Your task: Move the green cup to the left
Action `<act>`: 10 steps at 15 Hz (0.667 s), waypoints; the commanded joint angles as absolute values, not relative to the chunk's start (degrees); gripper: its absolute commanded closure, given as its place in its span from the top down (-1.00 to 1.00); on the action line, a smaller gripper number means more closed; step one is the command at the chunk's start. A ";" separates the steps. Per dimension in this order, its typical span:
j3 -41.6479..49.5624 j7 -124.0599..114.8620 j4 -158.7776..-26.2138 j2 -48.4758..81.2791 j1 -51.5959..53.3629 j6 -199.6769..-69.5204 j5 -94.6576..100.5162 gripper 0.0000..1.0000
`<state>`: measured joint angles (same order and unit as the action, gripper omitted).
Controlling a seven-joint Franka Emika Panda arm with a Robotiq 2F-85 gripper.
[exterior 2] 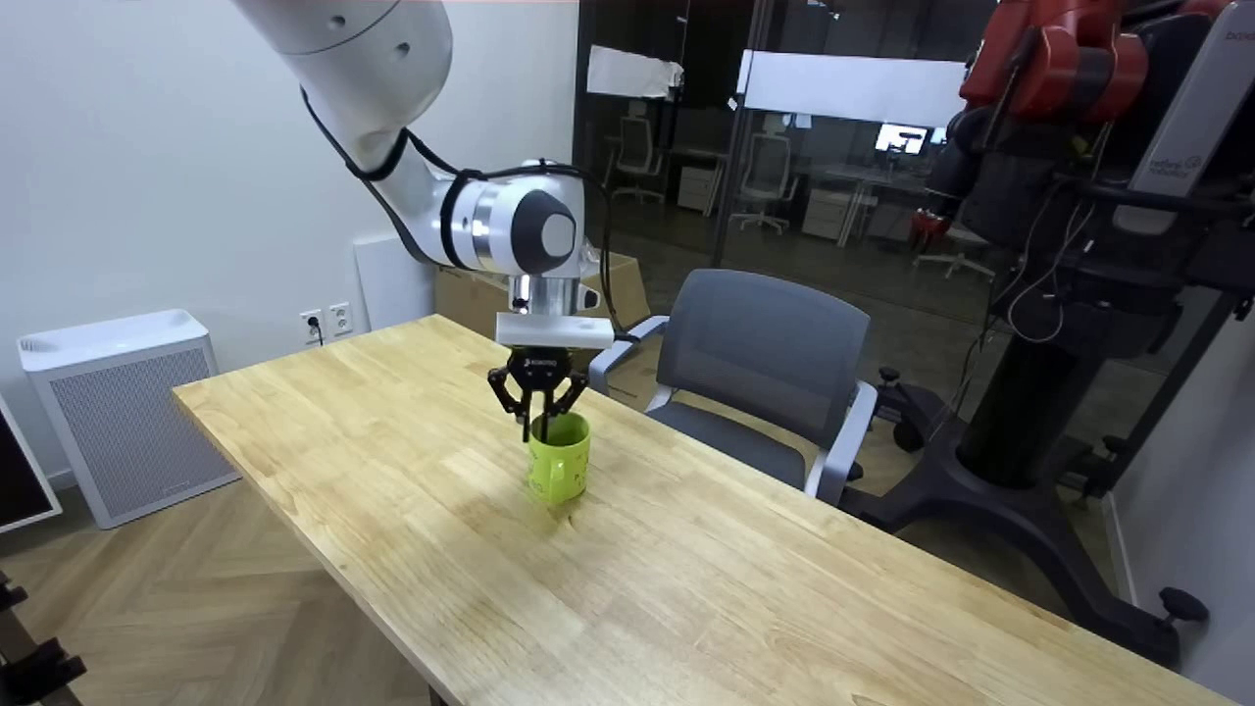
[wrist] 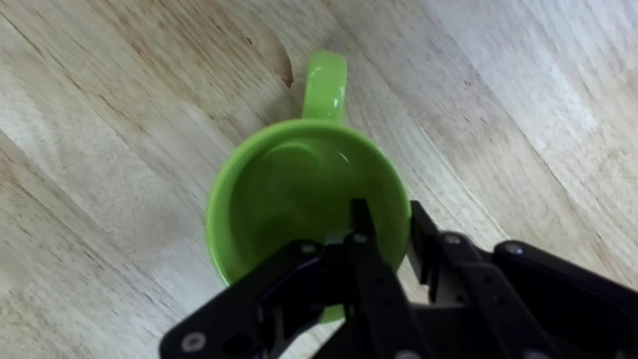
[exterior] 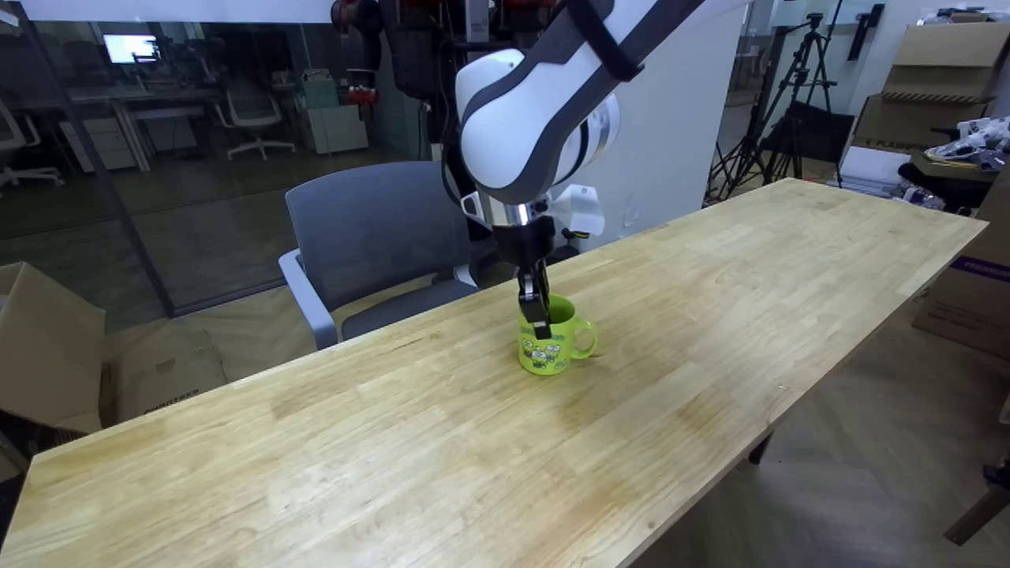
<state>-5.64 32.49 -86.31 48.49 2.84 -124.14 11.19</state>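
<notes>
The lime-green cup stands upright on the wooden table; it also shows in an exterior view and in the wrist view. Its handle points to the top of the wrist view. My gripper points down at the cup's rim. In the wrist view the gripper has one finger inside the cup and one just outside, with the rim between them. A gap shows between the inside finger and the wall. The outside finger lies close to the rim; I cannot tell if it touches. The lower part of the cup is hidden by the gripper there.
The long wooden table carries the cup. A grey office chair stands close against the table's edge. A red and black robot stands beyond the chair. A white box-shaped appliance stands on the floor past the table's end.
</notes>
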 commanded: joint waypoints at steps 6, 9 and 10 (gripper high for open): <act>-6.50 31.56 -84.56 47.91 2.50 -123.20 10.92 0.80; -6.97 31.17 -85.28 46.76 2.44 -122.32 10.26 1.00; -6.60 32.25 -85.04 48.19 2.56 -123.78 11.39 0.82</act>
